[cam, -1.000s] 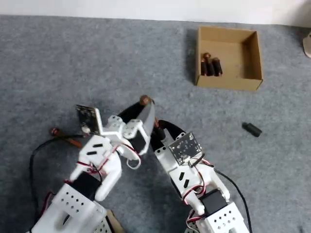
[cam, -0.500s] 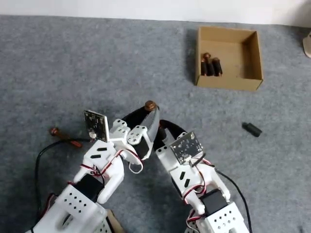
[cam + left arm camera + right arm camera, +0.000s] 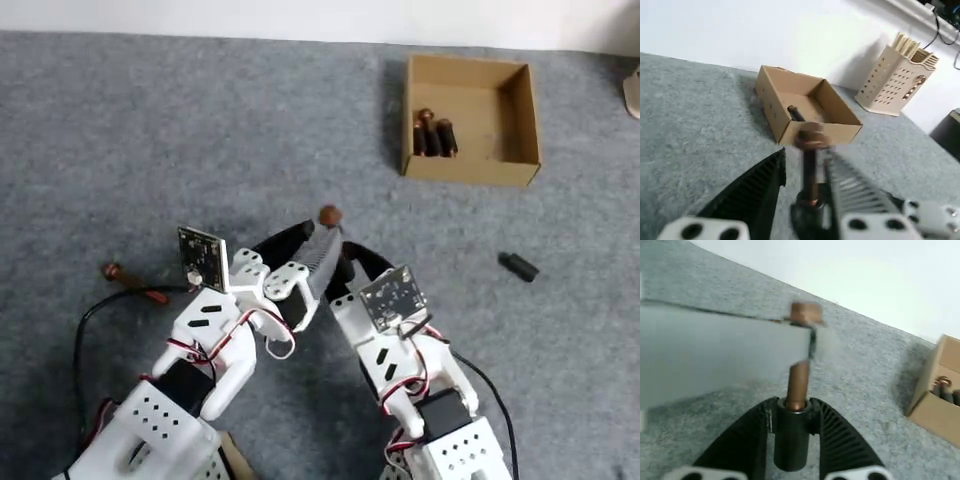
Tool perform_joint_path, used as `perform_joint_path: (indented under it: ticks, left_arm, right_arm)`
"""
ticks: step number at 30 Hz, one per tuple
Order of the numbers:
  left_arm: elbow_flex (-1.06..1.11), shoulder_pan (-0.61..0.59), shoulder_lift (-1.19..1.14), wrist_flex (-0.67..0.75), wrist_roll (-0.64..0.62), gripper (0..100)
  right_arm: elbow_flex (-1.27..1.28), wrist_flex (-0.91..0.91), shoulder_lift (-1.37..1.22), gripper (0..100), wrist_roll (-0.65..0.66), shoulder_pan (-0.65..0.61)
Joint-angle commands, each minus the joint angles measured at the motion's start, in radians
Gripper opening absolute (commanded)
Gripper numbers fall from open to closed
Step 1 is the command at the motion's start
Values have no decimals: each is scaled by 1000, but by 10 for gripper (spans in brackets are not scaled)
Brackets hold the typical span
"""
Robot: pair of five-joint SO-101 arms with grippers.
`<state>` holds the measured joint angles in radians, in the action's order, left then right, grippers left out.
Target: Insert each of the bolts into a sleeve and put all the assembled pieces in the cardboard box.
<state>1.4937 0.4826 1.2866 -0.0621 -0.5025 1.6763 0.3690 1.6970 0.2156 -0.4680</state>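
Right wrist view, nearest: right claw (image 3: 792, 407) pinching a black sleeve (image 3: 790, 440) upright between its black fingers. Standing in the sleeve's open top, a copper-coloured bolt (image 3: 797, 382), head up. Crossing just under that head, a grey ribbed finger (image 3: 725, 350) of the left claw (image 3: 805, 160).

From the left wrist view, left claw parted: black finger clear of the bolt's shaft, ribbed finger just beside it, contact impossible to tell. From the high view, both claws meeting near the middle of the grey carpeted surface (image 3: 200, 130), bolt head poking out past the fingertips.

Farther out, lying flat on the surface: a loose bolt (image 3: 132, 283) beside the left arm, and a loose sleeve (image 3: 518, 265) off on the right arm's side, well apart from each other.

Farthest, toward the right: cardboard box (image 3: 468, 172), open-topped, with three assembled pieces (image 3: 433, 135) side by side against one of its sides. Beyond the box, against the white wall (image 3: 740, 30), a beige perforated holder (image 3: 895, 75).
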Motion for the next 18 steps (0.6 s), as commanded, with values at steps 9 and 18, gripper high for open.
perform_joint_path:
  ticks: [9, 18]
  left_arm:
    - [-15, 13, 13, -21, 3, 301]
    - [-15, 4, 13, -25, 5, 298]
  right_arm:
    - [105, -28, 16, 5, 2, 67]
    - [104, -22, 8, 5, -32, 196]
